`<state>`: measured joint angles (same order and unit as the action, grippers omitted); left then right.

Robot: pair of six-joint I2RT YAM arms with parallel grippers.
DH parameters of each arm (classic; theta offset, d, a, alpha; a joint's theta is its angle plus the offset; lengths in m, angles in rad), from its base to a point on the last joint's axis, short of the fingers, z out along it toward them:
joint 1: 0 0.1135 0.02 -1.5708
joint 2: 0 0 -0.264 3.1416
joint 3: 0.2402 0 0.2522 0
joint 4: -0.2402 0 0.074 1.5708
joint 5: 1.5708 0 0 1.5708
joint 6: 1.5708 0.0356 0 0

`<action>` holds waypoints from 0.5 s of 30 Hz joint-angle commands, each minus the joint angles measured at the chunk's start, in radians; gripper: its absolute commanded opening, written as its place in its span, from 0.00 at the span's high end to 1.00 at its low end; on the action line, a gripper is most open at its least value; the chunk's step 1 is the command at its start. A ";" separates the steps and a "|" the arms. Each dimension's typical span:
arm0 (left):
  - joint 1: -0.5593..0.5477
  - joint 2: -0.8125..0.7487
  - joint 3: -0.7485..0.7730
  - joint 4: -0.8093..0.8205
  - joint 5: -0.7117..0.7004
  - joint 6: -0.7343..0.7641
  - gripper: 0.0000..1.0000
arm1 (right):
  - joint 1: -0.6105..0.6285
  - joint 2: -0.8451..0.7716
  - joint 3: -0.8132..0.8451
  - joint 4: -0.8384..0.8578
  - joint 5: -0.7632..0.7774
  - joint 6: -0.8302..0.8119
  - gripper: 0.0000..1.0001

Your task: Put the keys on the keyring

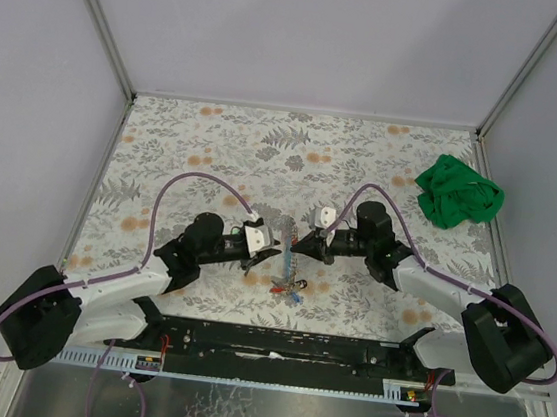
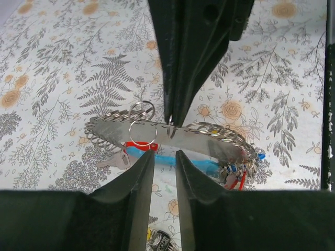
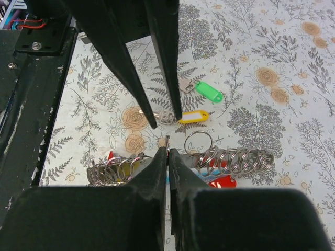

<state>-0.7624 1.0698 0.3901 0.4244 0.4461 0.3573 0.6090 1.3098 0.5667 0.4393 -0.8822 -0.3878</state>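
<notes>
The green key (image 3: 208, 91) and the yellow-orange key (image 3: 192, 116) lie flat on the floral table beyond the ring rack in the right wrist view. A metal bar threaded with many keyrings (image 2: 209, 138) stands between my two grippers, and it also shows in the top view (image 1: 291, 260). My right gripper (image 3: 168, 151) is shut on a thin keyring (image 3: 168, 141) seen edge-on just above the bar. My left gripper (image 2: 162, 157) is open and empty, close to the bar on the other side. A loose ring (image 2: 142, 133) hangs on the bar.
Red and blue tags (image 2: 157, 151) lie under the bar. A cluster of coloured tags and keys (image 1: 291, 291) sits at its near end. A black fob (image 2: 162, 240) lies under my left gripper. A crumpled green cloth (image 1: 458, 194) lies at the back right.
</notes>
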 commanded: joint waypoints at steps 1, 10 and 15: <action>0.048 0.018 -0.036 0.255 0.087 -0.098 0.77 | -0.007 -0.016 -0.025 0.179 -0.005 0.081 0.99; 0.098 0.088 -0.069 0.419 0.195 -0.182 0.75 | -0.014 0.010 -0.073 0.349 -0.030 0.167 0.99; 0.110 0.118 -0.069 0.444 0.246 -0.197 0.75 | -0.016 0.019 -0.094 0.430 -0.033 0.204 0.99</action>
<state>-0.6674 1.1679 0.3294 0.7544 0.6243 0.1902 0.6025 1.3300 0.4808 0.6926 -0.8845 -0.2348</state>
